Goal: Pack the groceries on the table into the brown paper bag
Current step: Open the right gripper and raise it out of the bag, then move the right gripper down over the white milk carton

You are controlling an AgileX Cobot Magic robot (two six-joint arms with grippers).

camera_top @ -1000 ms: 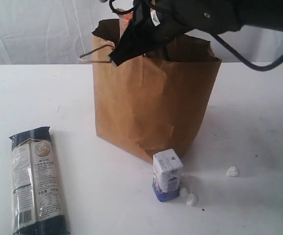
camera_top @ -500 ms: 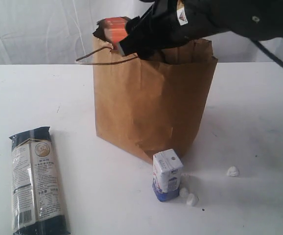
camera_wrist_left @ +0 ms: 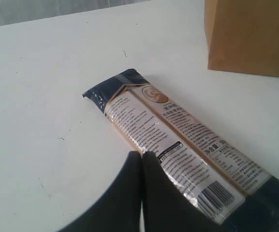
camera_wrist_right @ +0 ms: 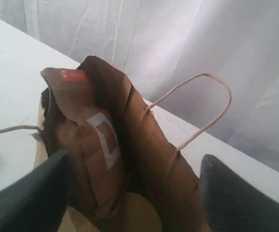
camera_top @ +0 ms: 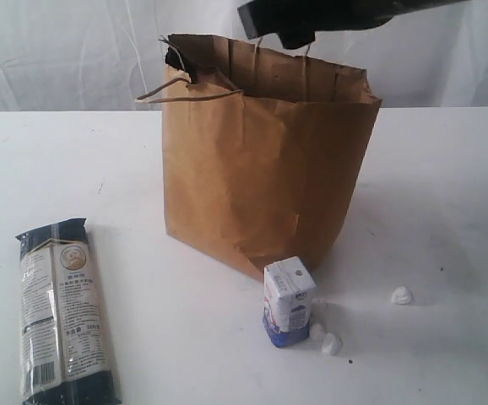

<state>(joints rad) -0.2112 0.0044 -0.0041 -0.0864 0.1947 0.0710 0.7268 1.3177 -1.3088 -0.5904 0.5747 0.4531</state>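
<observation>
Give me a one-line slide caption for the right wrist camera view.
Open right gripper hovers above the tall crinkled brown kraft paper bag, a brown-orange pouch tucked inside.

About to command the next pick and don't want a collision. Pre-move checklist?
1. Right gripper open and empty over brown paper bag: ok.
2. Brown-orange pouch inside bag: ok.
3. Bag upright, mouth open: ok.
4. Small white-blue carton upright on table: ok.
5. Left gripper open for dark-blue noodle packet: not ok, shut.
6. Room left in bag: cannot tell.
</observation>
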